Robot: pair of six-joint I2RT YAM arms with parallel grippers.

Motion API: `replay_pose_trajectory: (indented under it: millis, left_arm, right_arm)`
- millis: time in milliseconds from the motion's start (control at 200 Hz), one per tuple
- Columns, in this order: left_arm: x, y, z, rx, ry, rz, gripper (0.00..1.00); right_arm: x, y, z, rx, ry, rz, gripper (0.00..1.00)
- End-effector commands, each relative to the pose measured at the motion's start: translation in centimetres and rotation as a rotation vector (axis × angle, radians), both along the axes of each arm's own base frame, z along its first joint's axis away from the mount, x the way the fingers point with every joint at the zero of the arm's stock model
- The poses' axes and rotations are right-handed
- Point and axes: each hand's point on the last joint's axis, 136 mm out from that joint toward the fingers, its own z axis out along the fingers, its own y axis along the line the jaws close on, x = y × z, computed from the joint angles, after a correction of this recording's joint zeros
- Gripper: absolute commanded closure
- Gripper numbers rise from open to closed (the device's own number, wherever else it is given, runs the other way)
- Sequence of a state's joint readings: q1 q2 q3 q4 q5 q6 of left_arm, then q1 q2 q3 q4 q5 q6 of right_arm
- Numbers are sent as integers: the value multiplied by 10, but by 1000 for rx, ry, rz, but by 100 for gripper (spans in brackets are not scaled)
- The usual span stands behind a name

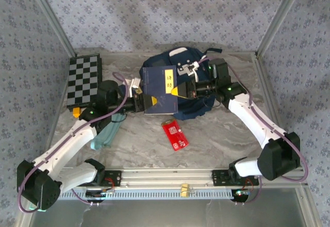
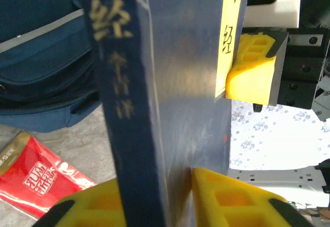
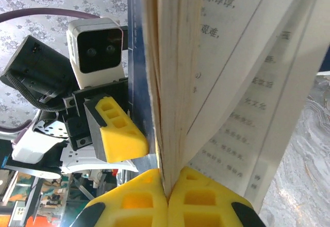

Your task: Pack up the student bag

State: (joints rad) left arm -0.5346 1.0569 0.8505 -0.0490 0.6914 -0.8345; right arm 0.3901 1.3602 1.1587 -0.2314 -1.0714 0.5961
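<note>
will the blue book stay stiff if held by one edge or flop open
Probably floppy: pages of the blue book fan apart above the right fingers. Its smooth-looking cover might slip in a light pinch.

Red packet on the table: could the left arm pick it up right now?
Probably not yet. The red packet lies in the open on the table with nothing over it, but the left gripper is clamped on the blue book, so it would have to let go first.
</note>
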Motion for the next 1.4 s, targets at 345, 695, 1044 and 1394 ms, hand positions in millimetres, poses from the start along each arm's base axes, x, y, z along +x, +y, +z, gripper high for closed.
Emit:
replay_pose_trajectory:
  millis: [345, 695, 1044, 1394]
  left_arm:
    - [20, -16, 66, -163, -118, 35, 100]
    - [25, -39, 80, -199, -146, 21, 100]
    - [31, -37, 43, -44, -79, 42, 100]
    - [31, -44, 39, -38, -76, 23, 100]
  right_arm:
    - [9, -24, -27, -35, 146, -142, 24]
    - [-4, 0, 12, 138, 143, -74, 12]
    - [-7, -26, 31, 148, 81, -133, 33]
    - [10, -24, 10, 105, 97, -163, 71]
